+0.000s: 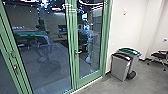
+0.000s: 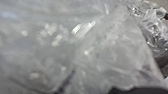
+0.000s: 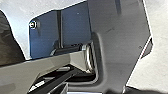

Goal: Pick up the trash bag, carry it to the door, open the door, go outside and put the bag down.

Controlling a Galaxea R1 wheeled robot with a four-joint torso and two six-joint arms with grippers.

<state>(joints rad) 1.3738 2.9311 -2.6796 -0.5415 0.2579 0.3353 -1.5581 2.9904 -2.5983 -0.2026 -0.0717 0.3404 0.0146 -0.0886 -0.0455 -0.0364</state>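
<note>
Crinkly see-through trash bag [image 2: 100, 52] is right up against my left claw's cam, honestly can't tell if either claw is open or clamped. Head view has the green-framed glass door [image 1: 75, 37] ahead of my claws, grey bins [image 1: 120, 67] beside it.

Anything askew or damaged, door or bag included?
Nothing stands out: the glass door looks shut, both bins stand upright by the wall, and the plastic bag in the left wrist view looks merely crumpled.
</note>
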